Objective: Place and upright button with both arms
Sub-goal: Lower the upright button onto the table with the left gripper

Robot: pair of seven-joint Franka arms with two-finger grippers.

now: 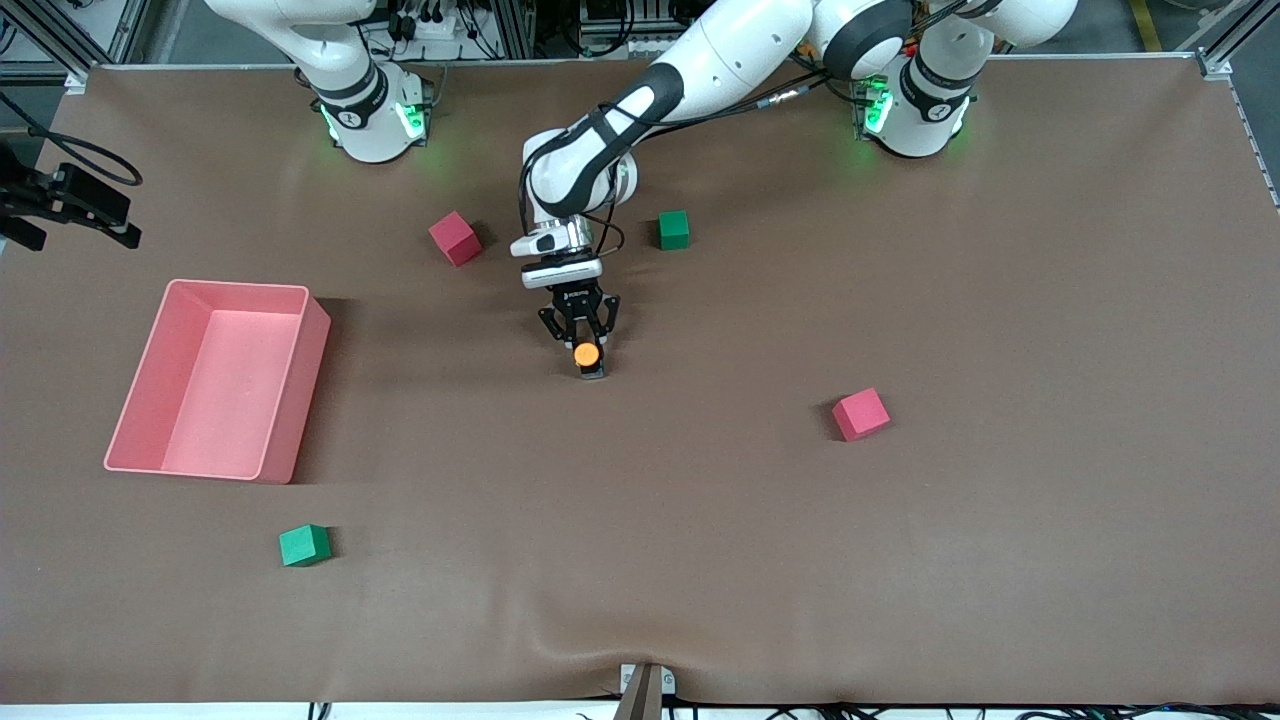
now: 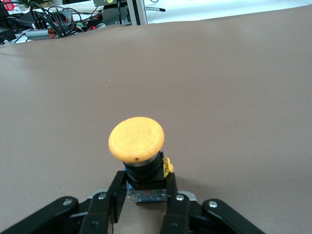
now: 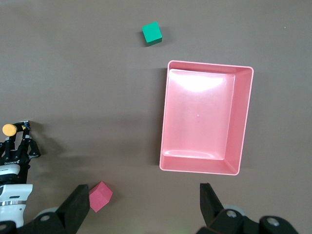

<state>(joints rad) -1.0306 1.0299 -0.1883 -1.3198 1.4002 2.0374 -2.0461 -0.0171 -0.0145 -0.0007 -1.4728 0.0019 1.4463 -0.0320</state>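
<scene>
The button [image 1: 586,353] has a round orange cap on a short black body and sits cap-up at the middle of the table. My left gripper [image 1: 580,335] is low over the table and shut on the button's black body. In the left wrist view the two fingers [image 2: 115,191] clamp the body just under the cap [image 2: 136,138], with a small blue board at its foot. My right gripper [image 3: 144,204] is open wide and empty, high above the table; it shows at the left edge of the front view. The right wrist view shows the button [image 3: 9,129] far off.
A pink bin [image 1: 290,400] stands toward the right arm's end. A red cube [image 1: 455,238] and a green cube [image 1: 674,229] lie near the bases. Another red cube [image 1: 860,414] and green cube [image 1: 304,545] lie nearer the front camera.
</scene>
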